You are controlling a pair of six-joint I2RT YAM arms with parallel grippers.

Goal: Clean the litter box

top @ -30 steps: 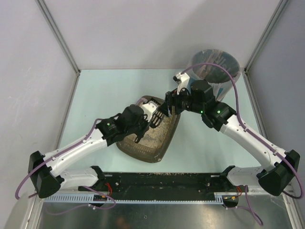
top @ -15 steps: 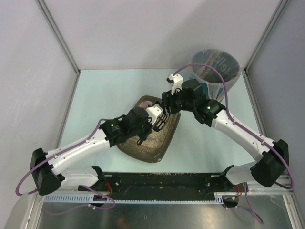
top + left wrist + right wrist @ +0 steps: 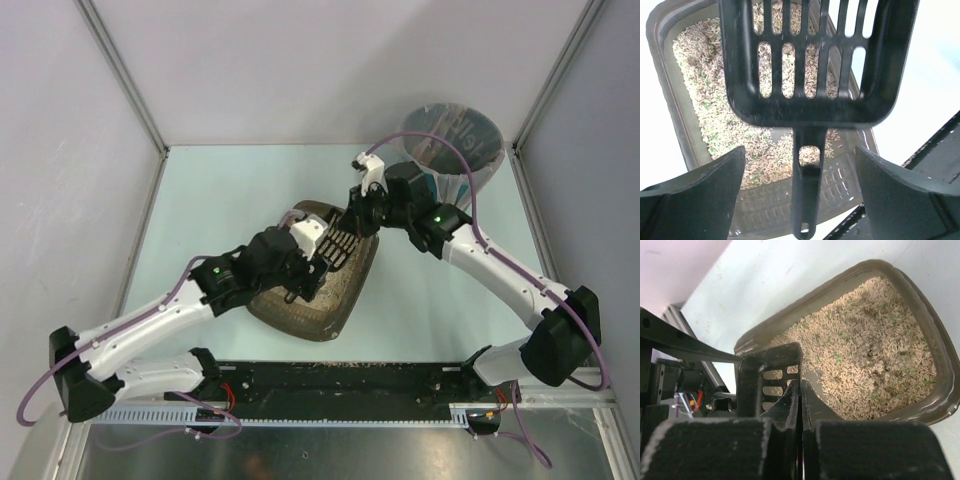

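— Whereabouts of the litter box [image 3: 300, 312]?
— Lying mid table [image 3: 200, 200], directly below both grippers.
— And the left gripper [image 3: 800, 155]?
— Entering from eight o'clock, spread wide, flanking the scoop [image 3: 805, 110] handle, not touching.
— And the right gripper [image 3: 800, 390]?
— Entering from four o'clock, clenched on the scoop's rim, litter box centre toward seven o'clock.

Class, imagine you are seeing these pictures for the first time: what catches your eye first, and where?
A black slotted scoop hangs over the litter box at mid-table, pinched by the right tool while the left tool stands open around its handle. A teal bin sits in the far right corner.
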